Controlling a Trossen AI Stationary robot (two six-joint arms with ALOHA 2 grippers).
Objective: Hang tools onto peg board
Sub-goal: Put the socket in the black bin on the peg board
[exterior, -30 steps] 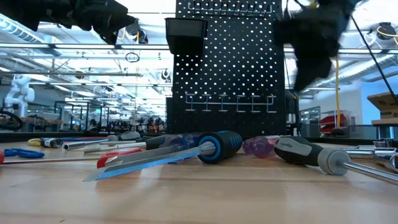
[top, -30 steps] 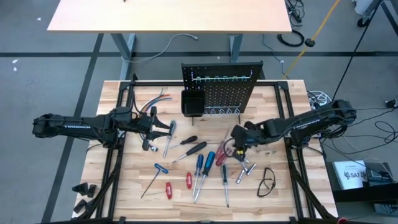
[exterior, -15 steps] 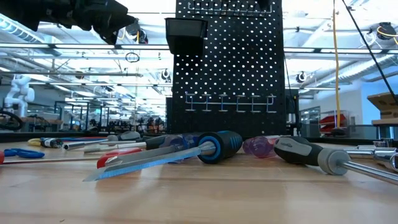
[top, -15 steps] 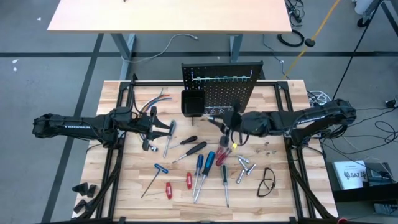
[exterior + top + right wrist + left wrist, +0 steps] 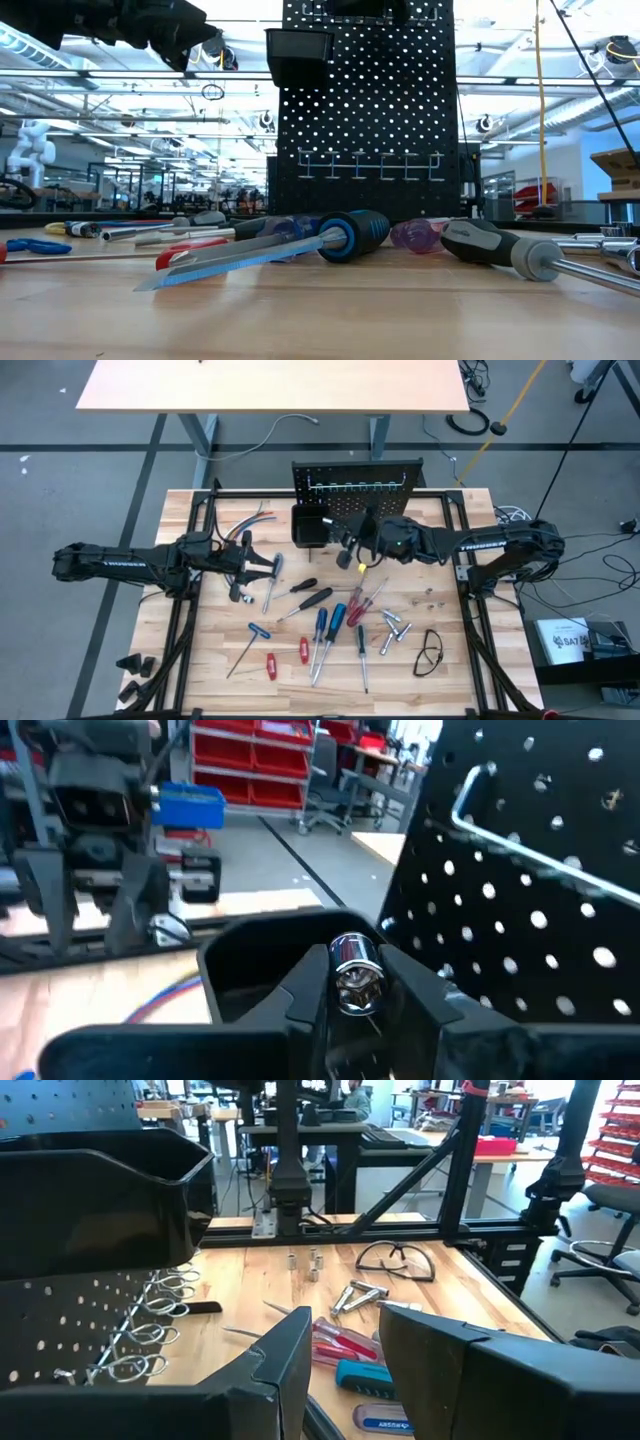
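Steel socket (image 5: 352, 978) pinched in my right gripper (image 5: 352, 982), over the bin (image 5: 262, 960) on the peg board (image 5: 358, 497).
It looks small, hard, slick and light, so I clamp its sides; my left gripper (image 5: 243, 573) waits part-open and empty, left of the board. Other tools (image 5: 322, 630) lie loose on the pale wood table (image 5: 450, 690); an open workshop lies beyond.

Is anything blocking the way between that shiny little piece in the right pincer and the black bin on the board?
Nothing visible does. The right pincer is shut on a small silver socket, and the open black bin on the peg board lies right behind it, with no tool or hook between. The left pincer waits off to the side.
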